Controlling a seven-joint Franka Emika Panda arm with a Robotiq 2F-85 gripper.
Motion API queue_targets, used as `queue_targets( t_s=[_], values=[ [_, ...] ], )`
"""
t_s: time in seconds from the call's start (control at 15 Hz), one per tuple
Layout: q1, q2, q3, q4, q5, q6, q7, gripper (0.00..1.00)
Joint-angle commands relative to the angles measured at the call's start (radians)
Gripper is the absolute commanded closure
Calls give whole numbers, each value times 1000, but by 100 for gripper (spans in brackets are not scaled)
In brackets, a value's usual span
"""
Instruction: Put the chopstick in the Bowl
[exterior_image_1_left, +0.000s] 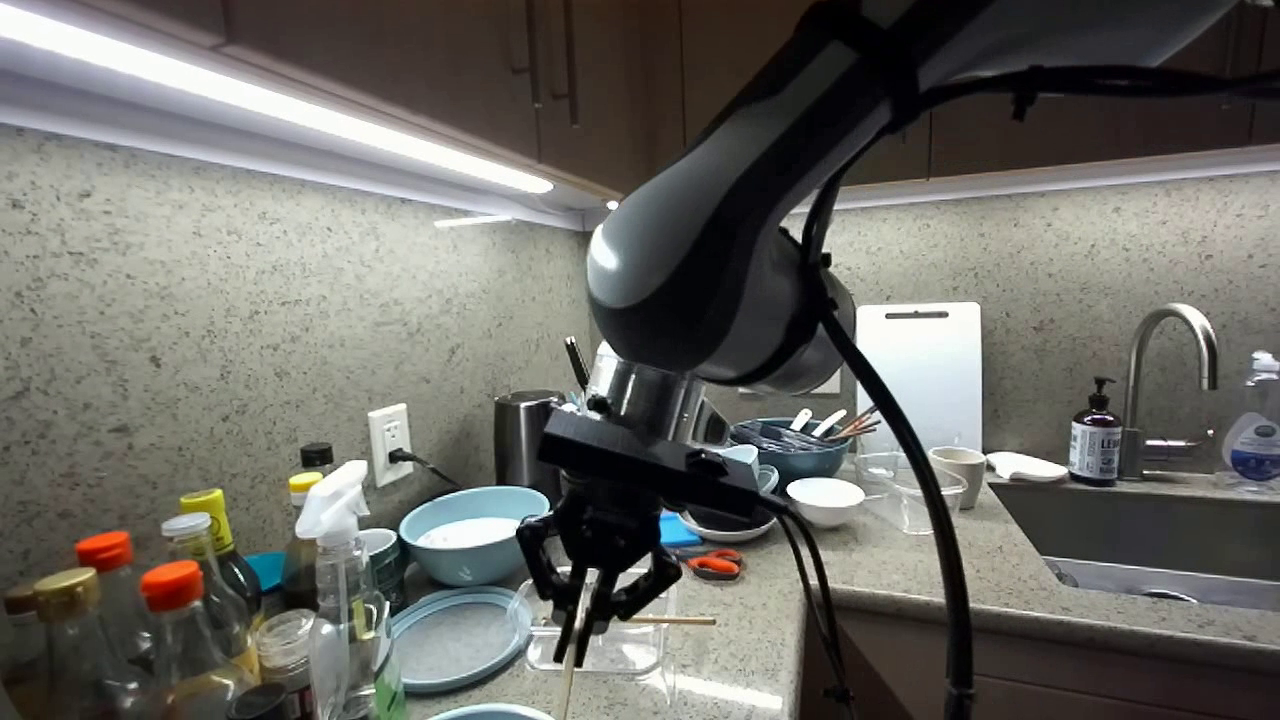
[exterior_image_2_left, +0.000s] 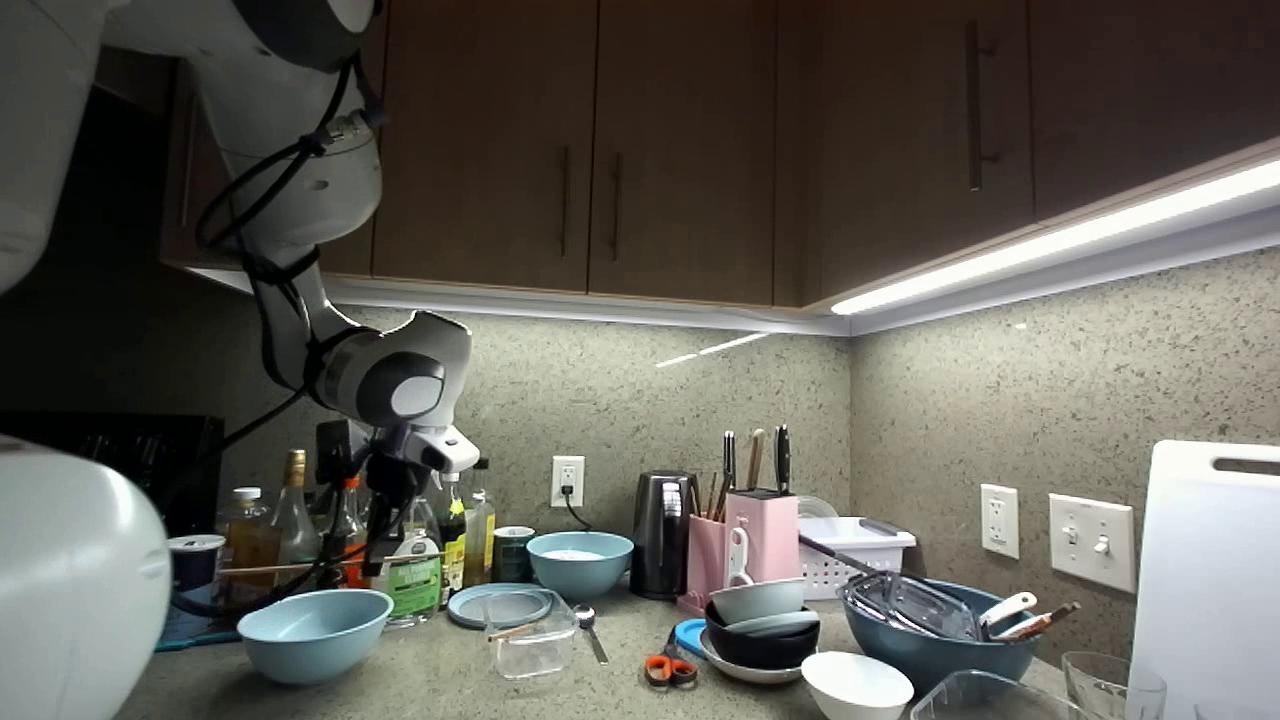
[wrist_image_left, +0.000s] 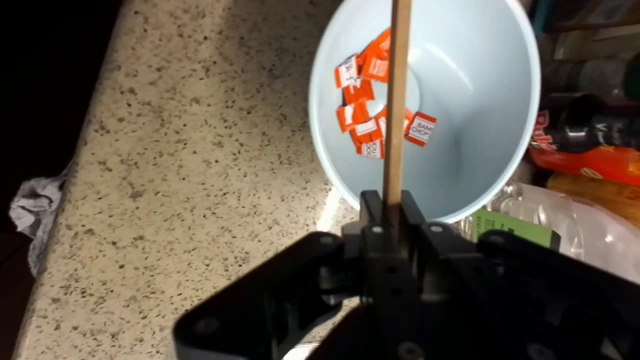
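Gripper (wrist_image_left: 390, 207) clamped on chopstick (wrist_image_left: 397, 100), off-centre. In exterior view, longer free length extends left above bowl (exterior_image_2_left: 315, 642); offset presumably positions it for drop-in release.

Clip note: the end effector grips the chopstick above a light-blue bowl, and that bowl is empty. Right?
Not empty: the wrist view shows orange packets inside the light-blue bowl. The end effector does grip the chopstick above it.

Wrist view: chopstick (wrist_image_left: 396, 100) over bowl (wrist_image_left: 465, 135); packets (wrist_image_left: 366, 130) in bowl; bottles (wrist_image_left: 580, 127) right of bowl.
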Motion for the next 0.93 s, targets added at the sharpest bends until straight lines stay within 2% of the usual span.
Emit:
queue_targets(
  t_s=[0.0, 0.13, 0.27, 0.6, 0.87],
  values=[
    [-33, 16, 47, -13, 112, 150, -4, 93],
    [-33, 36, 66, -11, 166, 229, -11, 93],
    [-40, 63, 85, 11, 238, 236, -29, 93],
    [-87, 91, 104, 70, 472, 92, -133, 93],
    [-96, 125, 84, 107, 517, -57, -139, 93]
  ],
)
